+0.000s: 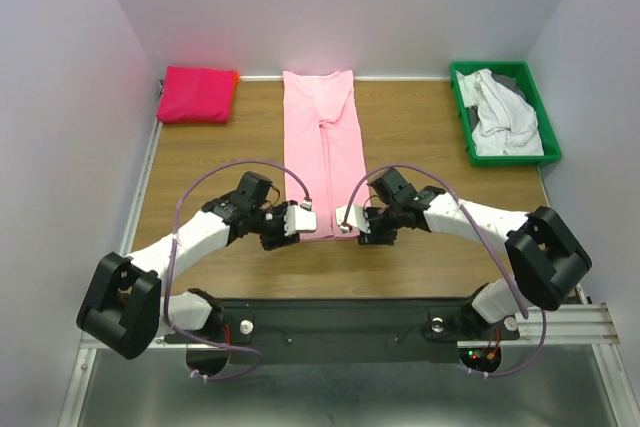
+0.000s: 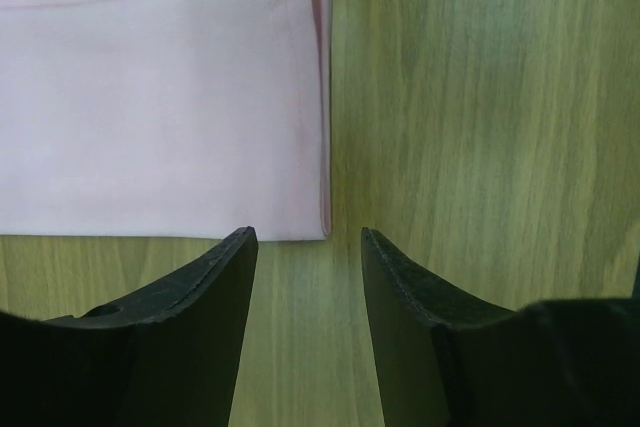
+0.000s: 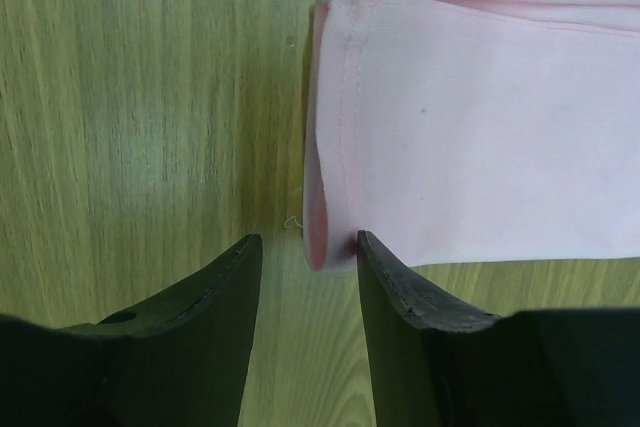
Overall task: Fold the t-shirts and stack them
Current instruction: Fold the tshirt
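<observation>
Left wrist view: the left hand (image 2: 308, 247) hangs over the bare wooden worktop (image 2: 480, 127) with its two fingers (image 2: 215, 292) spread apart and nothing between them. One near corner of the pink t-shirt (image 2: 160, 107) lies just ahead of the gap. From there the cloth runs forward and to this hand's left. Whether the fingertips touch the hem cannot be told.

Right wrist view: the right hand (image 3: 306, 245) is likewise spread. The shirt's other near corner, a rolled edge, sits between its fingertips, close against the right one and not pinched. The cloth extends ahead and to this hand's right.

Top external view: the two hands face each other across the shirt's near hem, one at each corner. The shirt is folded lengthwise into a narrow strip that runs straight away from the hands to the worktop's far edge. Far beyond the left hand, at the far left corner, lies a folded red t-shirt (image 1: 197, 94). Far beyond the right hand, at the far right, stands a green bin (image 1: 515, 160) holding a crumpled white garment (image 1: 500, 112).
</observation>
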